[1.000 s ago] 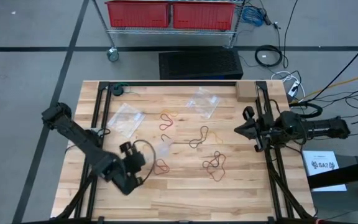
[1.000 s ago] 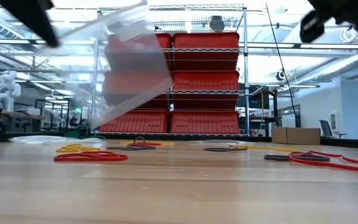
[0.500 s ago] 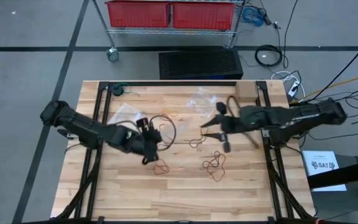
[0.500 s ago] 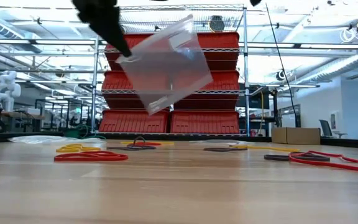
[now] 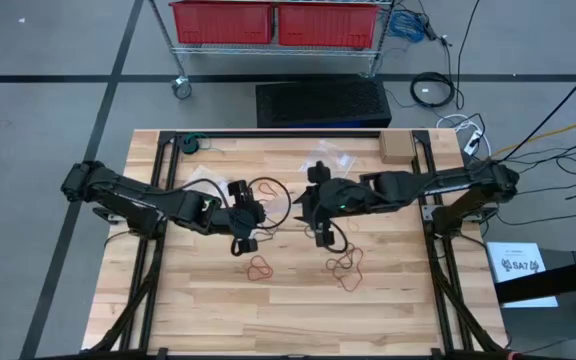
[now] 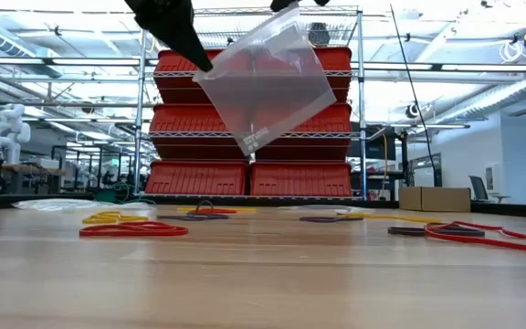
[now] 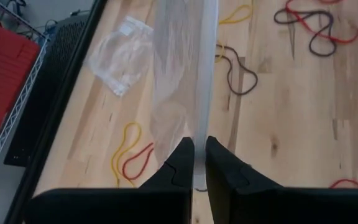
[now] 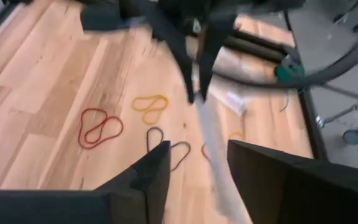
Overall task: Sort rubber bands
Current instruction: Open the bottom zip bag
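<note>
My left gripper [image 7: 199, 142] is shut on a clear plastic bag [image 6: 263, 82], which it holds up over the middle of the table. My right gripper [image 8: 197, 149] is open at the bag's other top corner [image 6: 290, 14], one finger on each side of the bag's edge [image 8: 207, 134]. Rubber bands lie flat on the wood. In the high view there is a red one [image 5: 260, 267] and a red and dark cluster [image 5: 348, 265]. The left wrist view shows a yellow and a red one [image 7: 129, 155] and a dark one [image 7: 238, 71]. My left gripper pinches the bag's top edge at one corner [image 6: 210, 73] between its two fingers [image 7: 182, 155]. The fingers slant down onto it from above. The bag hangs tilted below them, clear of the table. Whether my right gripper touches the bag, I cannot tell.
Two more clear bags lie flat on the far part of the table [image 5: 203, 185] [image 5: 328, 155]. A cardboard box [image 5: 396, 148] stands at the far right corner. Red bins on a wire shelf [image 6: 299, 110] stand beyond the far edge.
My left gripper has carried the bag from the near left up toward the table's middle, and the bag has swung round to hang tilted. My right gripper has come in from the right edge toward the table's left, up to the bag's other top corner.
</note>
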`<action>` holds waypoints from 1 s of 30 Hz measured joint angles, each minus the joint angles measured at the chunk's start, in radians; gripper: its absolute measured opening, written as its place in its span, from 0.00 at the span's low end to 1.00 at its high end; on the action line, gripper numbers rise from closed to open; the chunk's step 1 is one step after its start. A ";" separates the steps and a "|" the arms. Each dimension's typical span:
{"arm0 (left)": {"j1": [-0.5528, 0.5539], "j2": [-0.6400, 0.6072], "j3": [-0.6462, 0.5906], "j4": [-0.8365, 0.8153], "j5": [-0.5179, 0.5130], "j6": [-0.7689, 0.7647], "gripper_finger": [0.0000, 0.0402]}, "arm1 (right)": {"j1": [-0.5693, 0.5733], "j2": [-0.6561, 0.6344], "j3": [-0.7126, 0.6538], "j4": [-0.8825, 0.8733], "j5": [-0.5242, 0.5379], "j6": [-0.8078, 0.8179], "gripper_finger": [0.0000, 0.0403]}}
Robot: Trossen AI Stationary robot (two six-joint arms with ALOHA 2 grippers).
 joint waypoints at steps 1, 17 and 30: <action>0.000 -0.009 0.000 0.001 0.000 -0.001 0.06 | 0.000 0.007 0.000 0.000 0.000 0.010 0.35; -0.002 -0.026 0.001 0.063 0.015 0.001 0.09 | 0.006 0.034 0.002 -0.013 0.065 0.081 0.01; -0.002 -0.025 0.002 0.098 -0.036 0.144 0.10 | 0.025 -0.012 0.001 -0.062 0.090 0.159 0.00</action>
